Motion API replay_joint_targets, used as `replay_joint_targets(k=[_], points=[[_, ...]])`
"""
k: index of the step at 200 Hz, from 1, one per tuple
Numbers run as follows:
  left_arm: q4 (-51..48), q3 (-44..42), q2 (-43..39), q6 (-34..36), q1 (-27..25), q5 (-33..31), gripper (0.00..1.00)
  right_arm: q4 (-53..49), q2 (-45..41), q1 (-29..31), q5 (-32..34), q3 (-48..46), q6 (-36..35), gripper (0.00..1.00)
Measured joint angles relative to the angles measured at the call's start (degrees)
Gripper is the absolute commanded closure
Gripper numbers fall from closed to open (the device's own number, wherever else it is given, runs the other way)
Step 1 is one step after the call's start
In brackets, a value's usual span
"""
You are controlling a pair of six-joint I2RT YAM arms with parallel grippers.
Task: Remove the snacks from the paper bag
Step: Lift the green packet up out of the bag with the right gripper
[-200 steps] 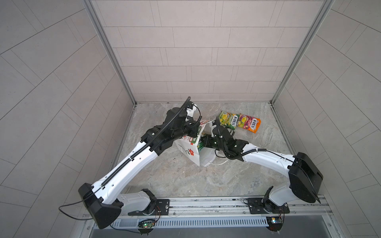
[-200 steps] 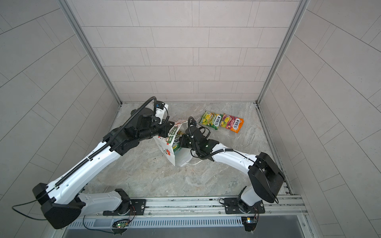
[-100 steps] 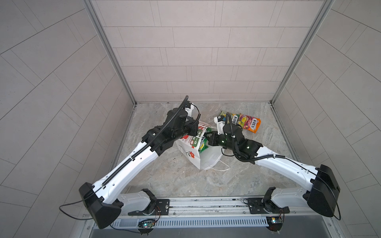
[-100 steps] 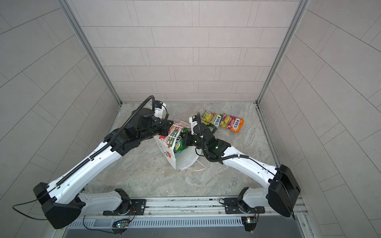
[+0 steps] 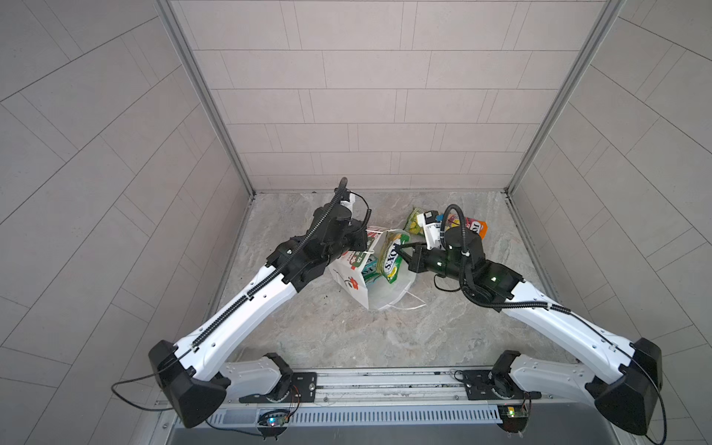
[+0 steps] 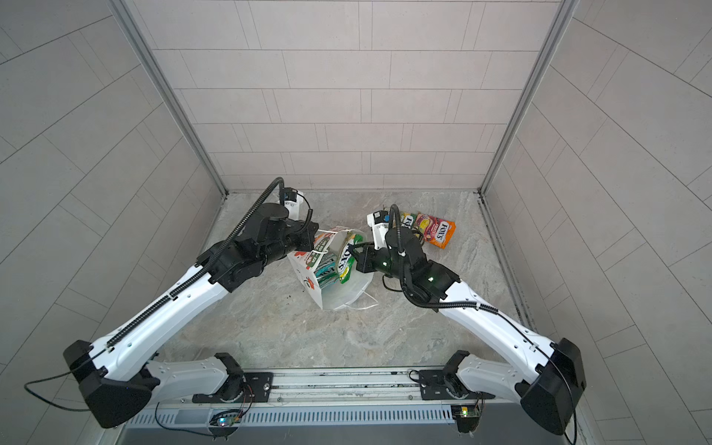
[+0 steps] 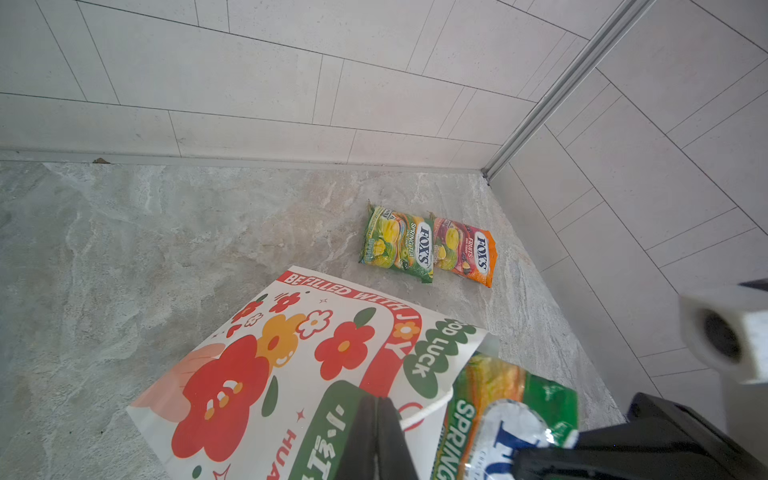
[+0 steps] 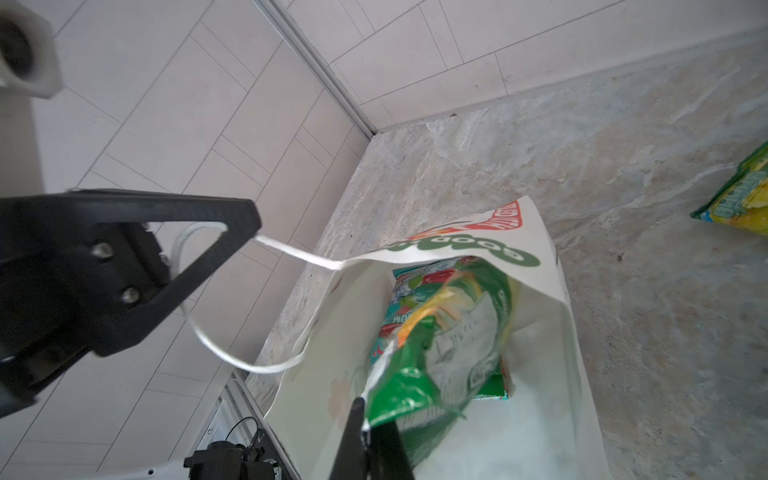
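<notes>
Paper bag [image 7: 291, 353]: white paper, smooth, slight sheen; print lies flat; wall creased at the mouth; cord handle [image 8: 299, 254]: white cord, matt; upright green-yellow packet [image 8: 415, 386]: plastic film, very glossy, crinkled, with glare patches; teal-red packet [image 8: 409, 299] inside the bag: same glossy film; green-yellow packet on the floor [image 7: 397, 243] and orange-pink packet [image 7: 463, 251]: glossy film, lying flat; floor [image 7: 166, 232]: stone-look slab, grey-beige veining, smooth, low sheen; wall tiles [image 5: 366, 96]: pale, matt; corner profile [image 7: 557, 93]: bare metal, satin; left gripper [image 7: 377, 405]: black plastic, matt; left arm shell [image 5: 254, 312]: white plastic, glossy.
</notes>
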Motion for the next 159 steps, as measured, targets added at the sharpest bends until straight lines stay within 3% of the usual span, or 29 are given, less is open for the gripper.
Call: replay_joint_targets(k=[48,109,159], points=[[0.04,0.00,0.00,0.20,0.00,1.66,1.00,-1.53,-5.75,-0.79,-4.31,0.09,-2.64,1.00],[0.39,0.00,0.04,0.94,0.00,3.34,1.00,-5.92,-12.79,-2.01,-4.94,1.68,-6.12,1.00],[0.42,0.00,0.13,1.46,0.00,4.28,1.00,-12.22,-18.60,-2.86,2.38,5.73,-10.62,1.00]])
